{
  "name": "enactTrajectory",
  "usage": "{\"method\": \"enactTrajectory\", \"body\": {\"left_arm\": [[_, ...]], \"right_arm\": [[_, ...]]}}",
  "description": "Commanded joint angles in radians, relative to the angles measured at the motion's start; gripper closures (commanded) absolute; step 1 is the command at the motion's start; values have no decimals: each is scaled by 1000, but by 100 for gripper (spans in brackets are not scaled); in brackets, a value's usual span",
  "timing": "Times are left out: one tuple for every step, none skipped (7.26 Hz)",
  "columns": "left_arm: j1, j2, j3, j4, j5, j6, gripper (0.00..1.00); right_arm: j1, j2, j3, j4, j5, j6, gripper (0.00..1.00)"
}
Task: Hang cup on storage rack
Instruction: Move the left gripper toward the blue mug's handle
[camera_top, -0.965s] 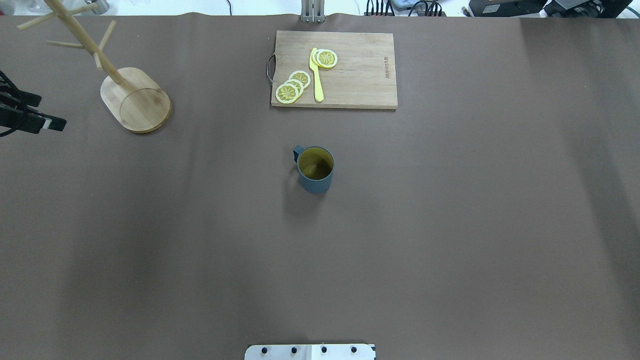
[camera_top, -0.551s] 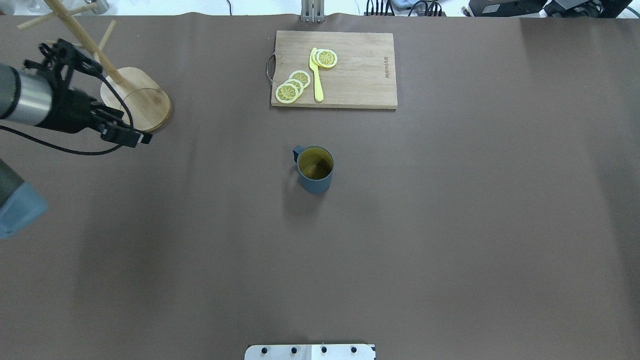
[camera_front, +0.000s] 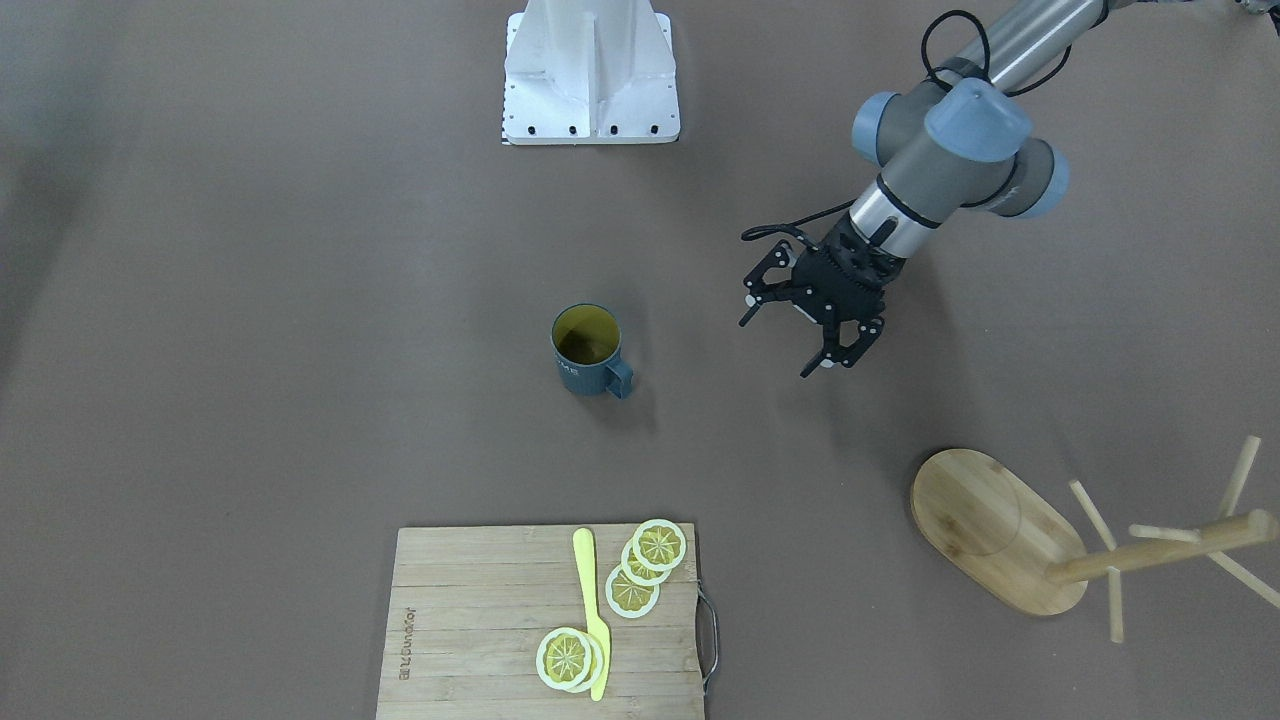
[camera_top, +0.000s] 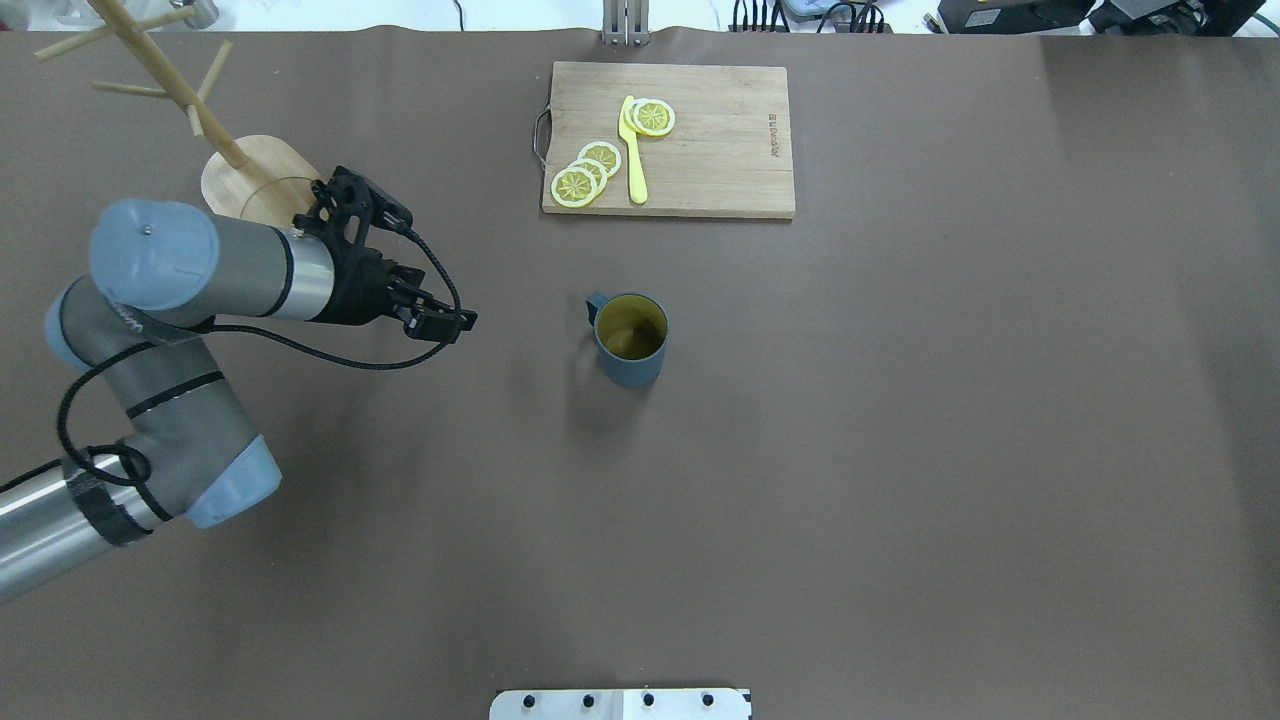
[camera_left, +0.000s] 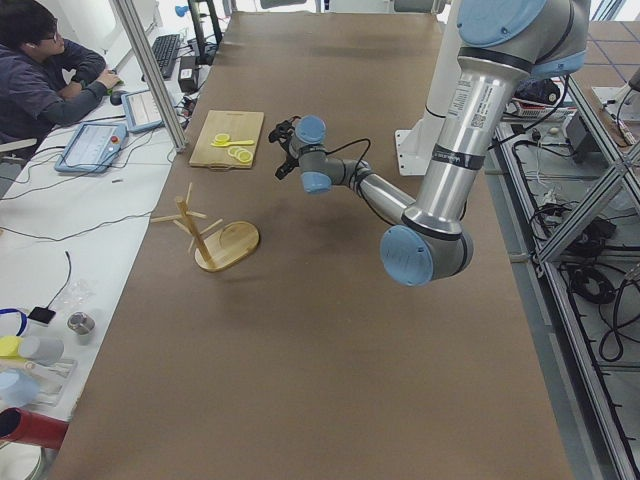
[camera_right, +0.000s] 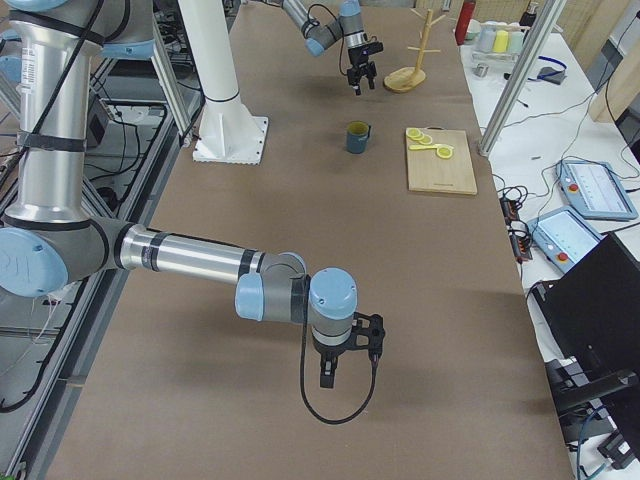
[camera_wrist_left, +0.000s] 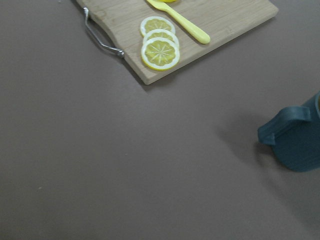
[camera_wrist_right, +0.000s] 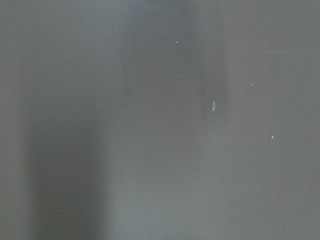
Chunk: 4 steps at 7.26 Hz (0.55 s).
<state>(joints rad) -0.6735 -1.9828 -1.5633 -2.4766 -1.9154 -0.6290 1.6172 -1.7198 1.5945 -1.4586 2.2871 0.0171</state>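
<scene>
The brown tabletop (camera_top: 900, 450) carries everything. Seen from overhead, the left arm (camera_top: 200, 260) reaches in from 8 o'clock. The left jaws stand apart, holding nothing, above the bare tabletop at 9 o'clock of the cup and well apart from it. The right arm (camera_right: 190, 262) shows only in the side view, low over the tabletop, and the right jaws stand wide open, holding nothing. A cutting board (camera_top: 720, 150) lies at 12 o'clock. The storage rack (camera_top: 262, 165) stands at 10 o'clock, its base partly hidden behind the left wrist. The cup (camera_top: 630, 340) sits upright mid-table, handle toward 10 o'clock. Lemon slices (camera_top: 585, 172) and a yellow knife (camera_top: 633, 160) lie on the board.
</scene>
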Motion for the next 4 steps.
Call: {"method": "enactTrajectory", "body": {"left_arm": [[54,-123,120,-56,16,2,8],[58,-146,158,-102,16,6,8],[67,-154,210,-157,18,26,11],[66,-168,235,-160,18,91,20]], "right_arm": [[0,2,1,0,0,1,0],[1,2,1,0,0,1,0],[1,2,1,0,0,1,0],[1,2,2,0,0,3,0]]}}
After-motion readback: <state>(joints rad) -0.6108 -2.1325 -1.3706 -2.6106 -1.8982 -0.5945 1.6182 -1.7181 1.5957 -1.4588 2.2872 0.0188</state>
